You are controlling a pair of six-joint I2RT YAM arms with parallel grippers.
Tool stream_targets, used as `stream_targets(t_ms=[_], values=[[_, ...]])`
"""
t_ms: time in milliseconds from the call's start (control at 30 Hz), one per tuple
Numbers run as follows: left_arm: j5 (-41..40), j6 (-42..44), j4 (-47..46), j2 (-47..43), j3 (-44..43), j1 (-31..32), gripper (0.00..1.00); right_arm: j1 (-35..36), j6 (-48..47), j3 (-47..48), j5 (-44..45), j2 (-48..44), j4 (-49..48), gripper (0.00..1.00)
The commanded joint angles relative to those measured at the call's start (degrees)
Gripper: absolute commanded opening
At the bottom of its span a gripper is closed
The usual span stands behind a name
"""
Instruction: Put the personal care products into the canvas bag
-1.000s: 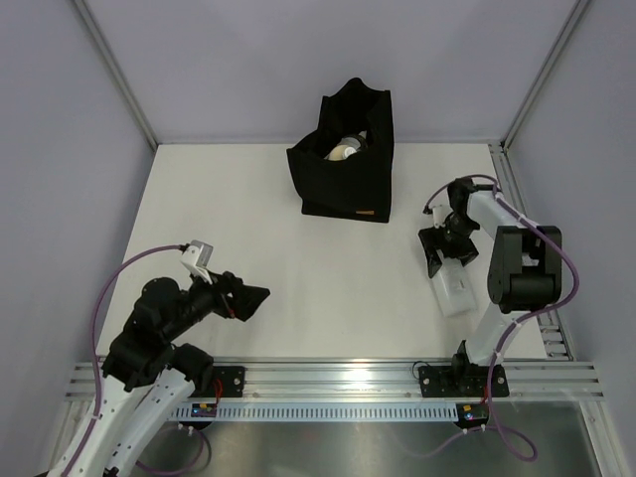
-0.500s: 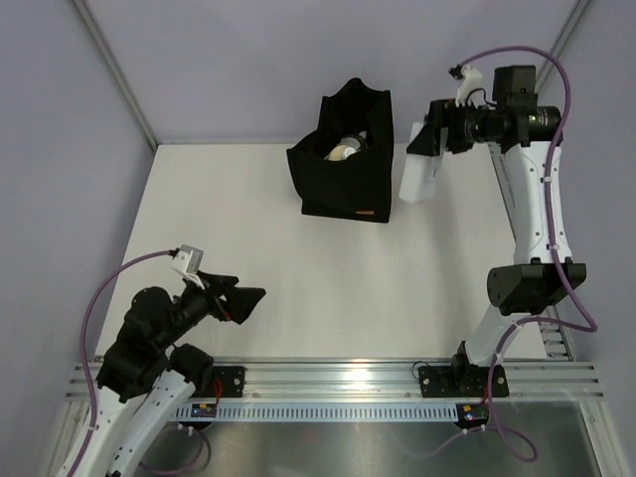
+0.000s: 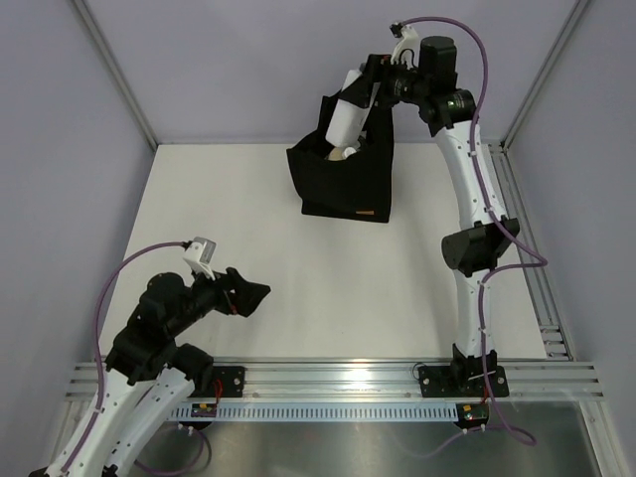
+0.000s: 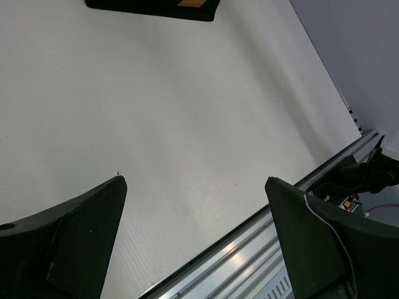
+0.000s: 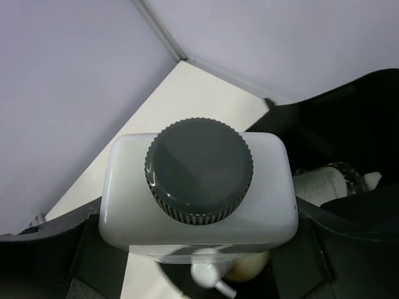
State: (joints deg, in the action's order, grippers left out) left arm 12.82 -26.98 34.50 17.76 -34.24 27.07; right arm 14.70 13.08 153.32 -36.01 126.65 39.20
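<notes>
My right gripper (image 3: pixel 366 91) is shut on the flat white bottle (image 3: pixel 345 117) and holds it in the air over the open top of the black canvas bag (image 3: pixel 343 184). In the right wrist view the white bottle (image 5: pixel 199 212) with its dark ribbed cap (image 5: pixel 199 168) fills the middle, and the bag's dark rim (image 5: pixel 349 106) lies behind it. A cream pump bottle (image 5: pixel 240 268) and another pale bottle (image 5: pixel 324 184) show inside the bag. My left gripper (image 3: pixel 248 295) is open and empty, well above the near left of the table.
The white table (image 3: pixel 298 268) is walled by grey panels on three sides. A metal rail (image 3: pixel 338 383) runs along the near edge; it also shows in the left wrist view (image 4: pixel 262 255). The bag's base and tan label (image 4: pixel 193 3) sit at that view's top edge.
My right arm has swung the white bottle from the right side of the table up and left to above the bag. My left gripper has shifted slightly.
</notes>
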Motion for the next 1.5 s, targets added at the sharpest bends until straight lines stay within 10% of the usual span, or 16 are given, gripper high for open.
stream_targets(t_ms=[0, 200, 367, 867, 1067, 1467], values=[[-1.83, 0.09, -1.19, 0.17, -0.65, 0.09, 0.99, 0.5, 4.77, 2.35, 6.55, 0.96, -17.83, 0.0], [-2.98, -0.35, -0.93, -1.32, -0.57, 0.0, 0.99, 3.14, -10.15, -4.25, 9.22, 2.99, -15.83, 0.01], [-2.8, -0.35, -1.36, -3.08, -0.39, 0.09, 0.99, 4.2, -16.42, -5.3, 10.69, -0.08, -5.81, 0.97], [-3.5, -1.14, -1.54, -10.02, 0.23, 0.09, 0.99, -0.18, -19.77, -36.22, 24.83, -31.86, -6.86, 1.0], [-2.54, -0.62, -1.72, -8.71, 0.05, 0.09, 0.99, -5.81, -10.28, -49.24, 32.49, -44.27, 8.5, 1.0], [-1.92, -0.7, -2.25, -10.2, 0.4, 0.09, 0.99, -9.77, -11.06, -92.04, 46.55, -79.7, 2.81, 0.99]])
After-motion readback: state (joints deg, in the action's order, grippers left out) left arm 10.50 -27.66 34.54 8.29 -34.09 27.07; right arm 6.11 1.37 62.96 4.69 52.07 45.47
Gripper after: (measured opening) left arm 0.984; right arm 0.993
